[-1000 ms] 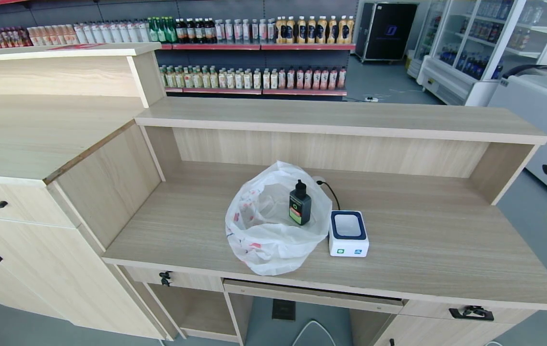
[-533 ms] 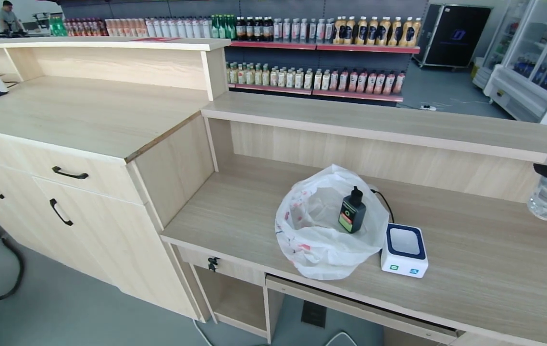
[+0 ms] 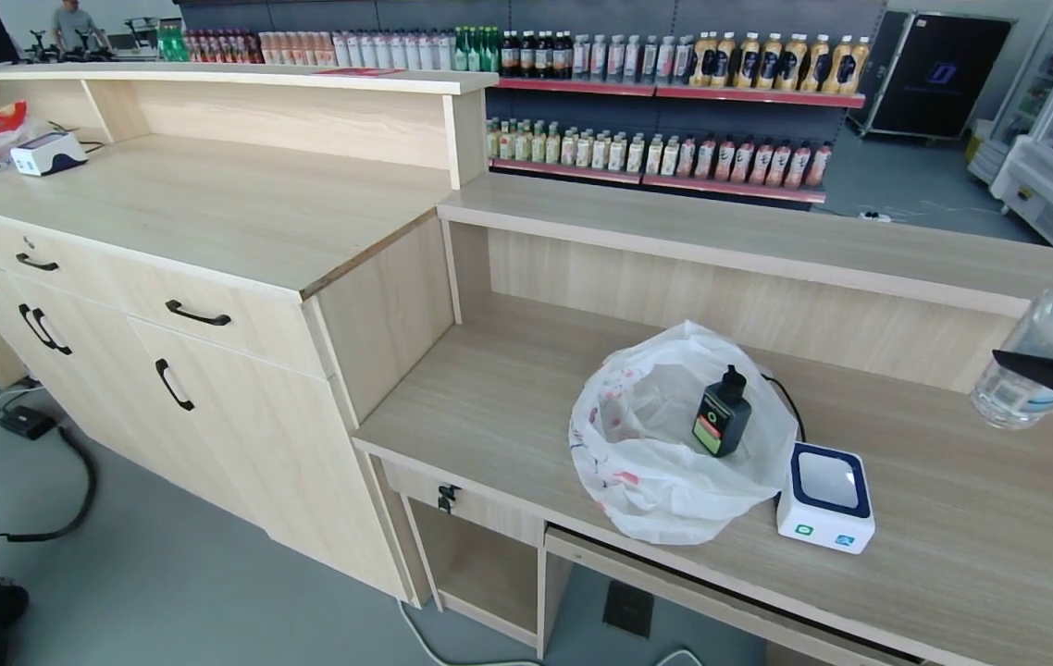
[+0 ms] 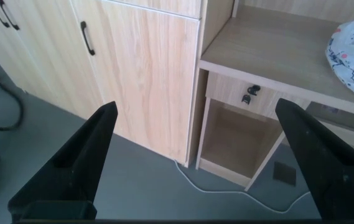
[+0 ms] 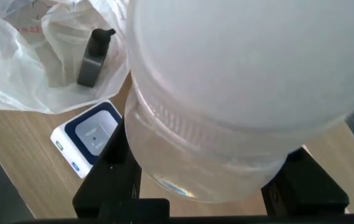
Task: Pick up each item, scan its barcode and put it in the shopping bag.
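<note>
The left gripper is held high before the cabinet doors, fingers spread wide with nothing between them. On the counter a white shopping bag gapes open around an upright dark pump bottle (its base lost in the plastic folds). A white, blue-rimmed scanner sits just beside the bag, its cable vanishing behind it. At the counter's right end the right gripper, largely cut off in the head view, clamps a clear water bottle aloft. Drink shelves line the far wall.
</note>
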### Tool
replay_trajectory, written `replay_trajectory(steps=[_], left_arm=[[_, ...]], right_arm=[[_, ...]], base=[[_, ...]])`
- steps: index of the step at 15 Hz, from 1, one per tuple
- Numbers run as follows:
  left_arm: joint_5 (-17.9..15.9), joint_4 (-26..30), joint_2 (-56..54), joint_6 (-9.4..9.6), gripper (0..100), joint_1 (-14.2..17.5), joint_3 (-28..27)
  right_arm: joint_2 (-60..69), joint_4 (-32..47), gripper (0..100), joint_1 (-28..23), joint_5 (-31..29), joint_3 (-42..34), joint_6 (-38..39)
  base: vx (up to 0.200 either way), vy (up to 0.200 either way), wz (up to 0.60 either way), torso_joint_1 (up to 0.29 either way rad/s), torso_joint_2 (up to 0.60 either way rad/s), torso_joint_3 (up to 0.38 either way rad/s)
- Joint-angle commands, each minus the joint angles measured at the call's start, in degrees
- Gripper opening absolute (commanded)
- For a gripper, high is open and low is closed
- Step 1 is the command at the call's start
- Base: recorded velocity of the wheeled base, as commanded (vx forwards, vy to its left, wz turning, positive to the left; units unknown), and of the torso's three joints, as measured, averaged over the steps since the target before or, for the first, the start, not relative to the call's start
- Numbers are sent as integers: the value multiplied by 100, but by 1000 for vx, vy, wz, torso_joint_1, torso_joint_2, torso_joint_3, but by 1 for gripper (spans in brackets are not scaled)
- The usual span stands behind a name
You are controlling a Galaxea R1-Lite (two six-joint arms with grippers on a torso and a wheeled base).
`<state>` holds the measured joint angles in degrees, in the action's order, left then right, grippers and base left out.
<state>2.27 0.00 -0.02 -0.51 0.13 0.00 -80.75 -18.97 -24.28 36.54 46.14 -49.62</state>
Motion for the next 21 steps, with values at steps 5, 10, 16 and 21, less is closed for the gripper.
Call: replay_trajectory(steps=[5,10,16,21], left_arm=[[2,0,2,-2,100,4,0],[2,0,2,-2,100,4,0],[2,0,2,-2,100,4,0],[2,0,2,-2,100,4,0]], right_arm=[[-890,-142,0,-50,908,18,-874],[-1426,-98,0,-173,1901,-53,-2351],[-1821,-98,0,-200,2182,-44,-3212],[-2314,-125,0,-50,2402,193,-3256]], base=[[0,0,0,0,0,0],[0,0,0,0,0,0],[0,0,0,0,0,0],[0,0,0,0,0,0]])
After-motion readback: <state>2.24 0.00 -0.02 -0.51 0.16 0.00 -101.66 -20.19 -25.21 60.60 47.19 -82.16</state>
